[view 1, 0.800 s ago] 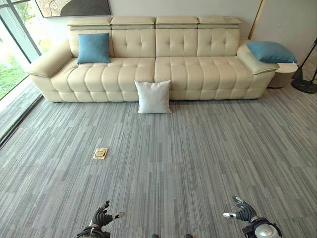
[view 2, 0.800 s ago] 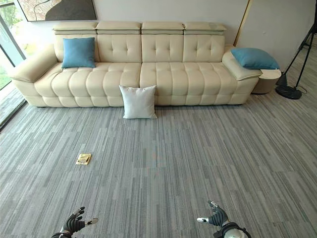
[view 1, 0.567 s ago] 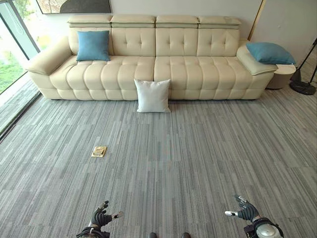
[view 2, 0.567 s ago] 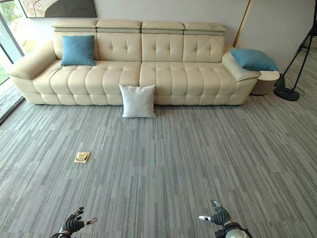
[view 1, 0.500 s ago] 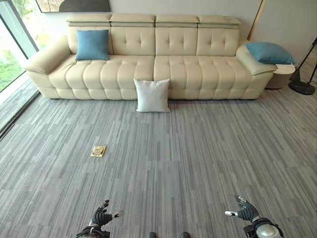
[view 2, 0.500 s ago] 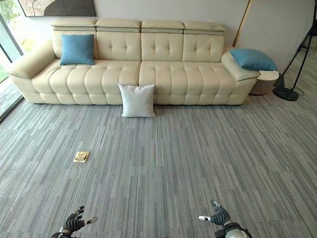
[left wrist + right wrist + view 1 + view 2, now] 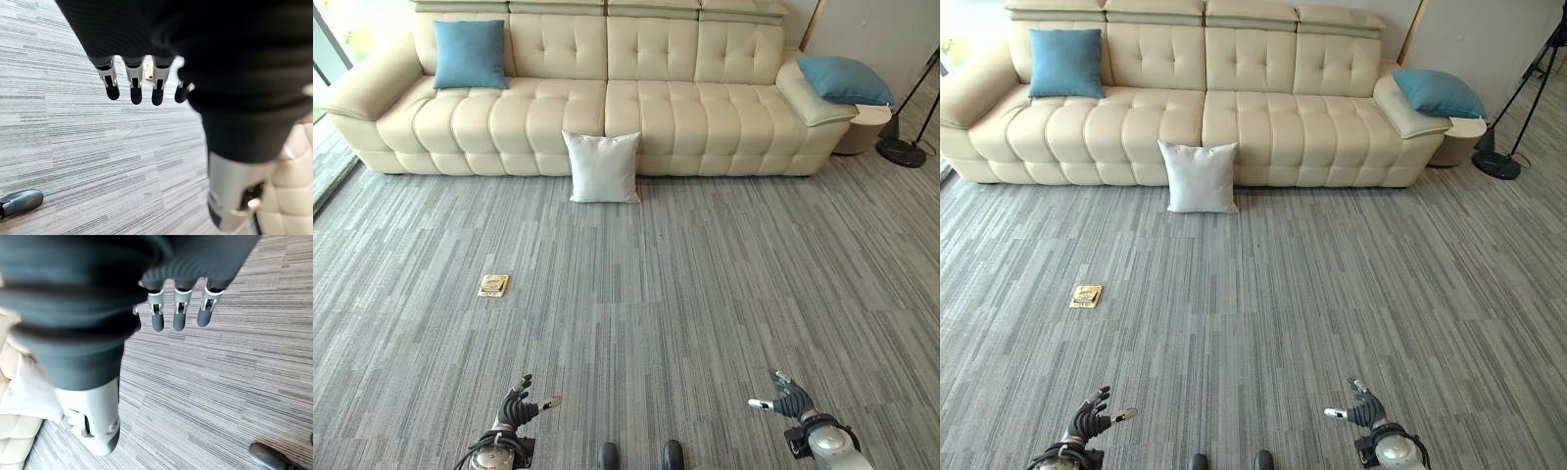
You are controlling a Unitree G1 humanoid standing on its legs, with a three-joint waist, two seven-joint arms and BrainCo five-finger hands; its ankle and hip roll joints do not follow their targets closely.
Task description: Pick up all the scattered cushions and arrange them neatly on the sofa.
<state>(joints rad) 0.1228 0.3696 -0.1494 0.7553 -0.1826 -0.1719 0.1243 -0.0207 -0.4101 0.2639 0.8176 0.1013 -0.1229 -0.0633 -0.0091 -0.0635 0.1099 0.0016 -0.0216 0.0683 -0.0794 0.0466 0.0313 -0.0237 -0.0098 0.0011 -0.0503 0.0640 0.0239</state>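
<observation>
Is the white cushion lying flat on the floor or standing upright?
Upright. The white cushion stands on its lower edge on the carpet, its back against the front of the sofa.

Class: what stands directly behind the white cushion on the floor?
The sofa: the white cushion leans upright against its front. The cushion hides that strip of sofa base behind it.

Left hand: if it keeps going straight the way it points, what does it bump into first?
Probably nothing soon: the left hand points forward over bare carpet. Far ahead lies the white cushion against the sofa, though depth is unclear.
</observation>
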